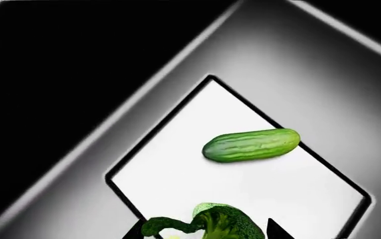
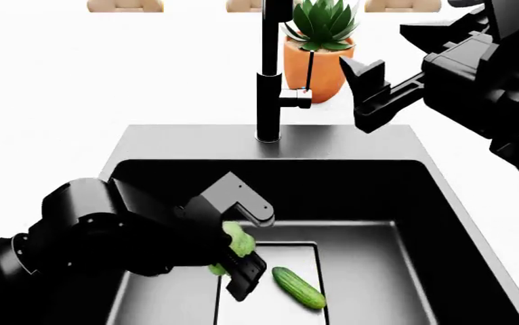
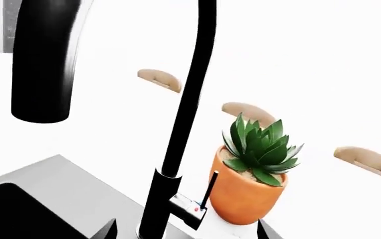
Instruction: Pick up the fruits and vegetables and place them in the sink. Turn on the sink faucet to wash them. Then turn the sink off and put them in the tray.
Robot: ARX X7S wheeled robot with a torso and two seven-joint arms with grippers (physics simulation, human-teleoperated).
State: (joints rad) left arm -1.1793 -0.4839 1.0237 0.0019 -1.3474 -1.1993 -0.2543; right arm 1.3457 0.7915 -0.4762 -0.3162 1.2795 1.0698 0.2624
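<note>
- Sink [image 2: 133, 145]: 1 large black basin with a grey rim, directly below my head camera. A pale drain panel [image 1: 177, 164] lies flat at its bottom.
- Cucumber [image 2: 299, 287]: 1 short, dark-green, glossy piece, lying on its side on the drain panel, free of both my grippers. My left wrist camera shows one end of it touching the panel's dark border [image 1: 251, 145].
- Broccoli [image 2: 238, 242]: 1 light-green, bumpy floret, held in my left gripper above the drain panel, just beside the cucumber but not touching it. In the left wrist view its crown and stalk [image 1: 217, 224] fill the space between my 2 fingertips.
- Left gripper [image 2: 238, 261]: lowered inside the basin, its fingers clamped on the broccoli; 1 dark finger [image 2: 244, 276] reaches down near the panel.
- Right gripper [image 2: 361, 88]: raised over the counter behind the sink, to the right of the faucet and the potted plant, holding nothing. Its 2 fingers stand slightly apart, and both fingertips show at the edge of the right wrist view.
- Sink faucet [image 2: 270, 88]: 1 tall black post at the middle of the rear rim, with a short side stub carrying a thin upright lever [image 3: 208, 191]. My right gripper is near the lever but not touching it.
- Potted plant [image 2: 319, 47]: 1 spiky green plant in an orange pot, on the white counter behind the faucet.
</note>
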